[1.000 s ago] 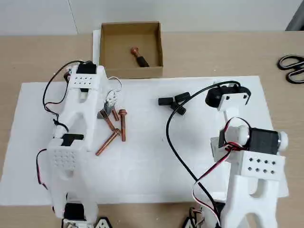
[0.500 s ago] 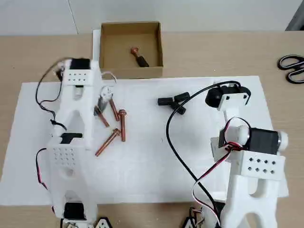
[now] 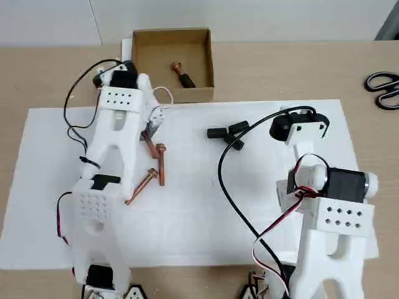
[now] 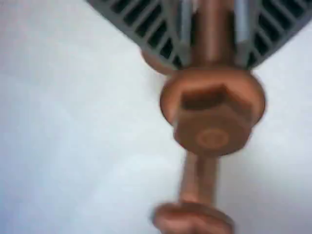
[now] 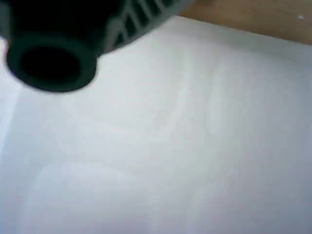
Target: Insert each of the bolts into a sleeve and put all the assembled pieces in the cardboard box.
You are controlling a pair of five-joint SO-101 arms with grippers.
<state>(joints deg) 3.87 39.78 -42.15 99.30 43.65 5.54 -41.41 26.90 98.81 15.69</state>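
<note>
- Left wrist view: the left claw [image 4: 212, 29] clamps a bolt [image 4: 212, 114] by its shank, probably for mating.
- The right claw [image 3: 288, 128] grips a black sleeve [image 5: 48, 63], open end outward, seemingly waiting to receive it.
- Loose bolts [image 3: 161, 163] and spare sleeves [image 3: 227, 132] lie on the surface; one finished piece [image 3: 182, 73] sits in the cardboard box [image 3: 134, 62].
</note>
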